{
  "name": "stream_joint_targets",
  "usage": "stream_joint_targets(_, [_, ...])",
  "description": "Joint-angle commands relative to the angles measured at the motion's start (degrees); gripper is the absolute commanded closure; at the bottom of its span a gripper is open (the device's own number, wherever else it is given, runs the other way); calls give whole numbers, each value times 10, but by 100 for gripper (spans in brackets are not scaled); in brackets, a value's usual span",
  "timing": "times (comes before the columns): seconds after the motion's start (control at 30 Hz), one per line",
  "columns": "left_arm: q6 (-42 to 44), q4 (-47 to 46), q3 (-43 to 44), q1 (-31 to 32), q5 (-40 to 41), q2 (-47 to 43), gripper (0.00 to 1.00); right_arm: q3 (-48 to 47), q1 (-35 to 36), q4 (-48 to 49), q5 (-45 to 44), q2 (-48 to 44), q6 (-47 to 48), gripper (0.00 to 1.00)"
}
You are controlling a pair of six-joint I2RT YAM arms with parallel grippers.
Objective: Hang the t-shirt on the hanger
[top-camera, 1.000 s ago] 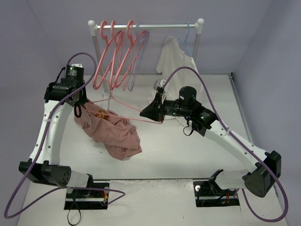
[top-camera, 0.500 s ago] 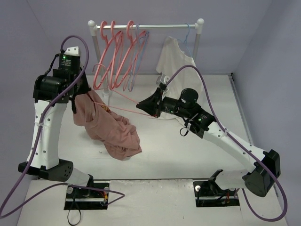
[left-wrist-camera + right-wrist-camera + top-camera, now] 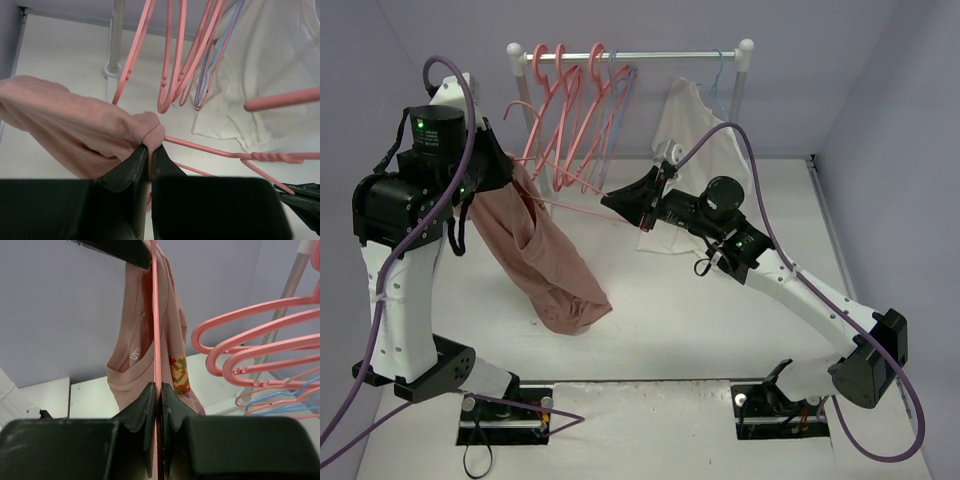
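Observation:
The salmon-pink t-shirt (image 3: 535, 250) hangs from my left gripper (image 3: 505, 165), which is raised at the left and shut on the ribbed collar (image 3: 150, 135). The shirt's lower end rests on the table. Its yellow-and-red print (image 3: 179, 372) shows in the right wrist view. My right gripper (image 3: 610, 200) is shut on the coral-pink hanger (image 3: 565, 185), held in the air between the two arms. The hanger's bar (image 3: 155, 320) runs straight from my right jaws up toward the shirt's neck. In the left wrist view the hanger's arms (image 3: 220, 152) pass just right of the collar.
A white rail (image 3: 630, 57) at the back holds several coral-pink hangers (image 3: 565, 120), a lavender one, and a pale blue hanger with a white shirt (image 3: 695, 130). The rail's left post (image 3: 116, 40) stands close behind the shirt. Lilac walls close in the table.
My left gripper has risen and lifted the t-shirt's upper part, its lower end still on the table. My right gripper has moved up and left with the hanger, toward the collar.

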State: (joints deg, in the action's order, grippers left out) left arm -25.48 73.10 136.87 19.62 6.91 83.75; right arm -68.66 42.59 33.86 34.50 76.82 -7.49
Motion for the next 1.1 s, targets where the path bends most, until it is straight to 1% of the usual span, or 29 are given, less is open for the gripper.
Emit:
stream_joint_targets(0.0, [-18,-22,-20,8,-15,-10,100,12,9,119,-3,-18,3,100])
stream_joint_targets(0.07, [-19,-23,-16,8,-8,-12,100,28,10,138,-2,-22,3,100])
stream_joint_targets(0.2, [-20,-22,25,8,-13,-4,100,42,9,179,-12,-29,-4,100])
stream_joint_targets(0.3, [-4,-23,82,10,-30,16,100,12,9,200,-21,-26,3,100])
stream_joint_targets(0.37, [1,-32,97,11,-34,22,100,-10,12,212,-19,-30,6,100])
stream_joint_targets(0.43, [6,-37,93,12,-50,20,100,-12,14,217,-21,-33,10,100])
stream_joint_targets(0.57, [26,-74,58,14,-83,6,100,18,14,244,-26,-29,-4,100])
stream_joint_targets(0.63, [45,-98,18,14,-95,-5,100,34,15,259,-28,-30,-18,100])
stream_joint_targets(0.8, [61,-140,-70,14,-95,-39,100,73,17,272,-40,-43,-10,100])
stream_joint_targets(0.97, [87,-169,-118,14,-98,-57,100,92,17,279,-39,-40,-7,100])
stream_joint_targets(1.07, [116,-184,-149,14,-81,-67,100,103,17,284,-37,-34,-10,100])
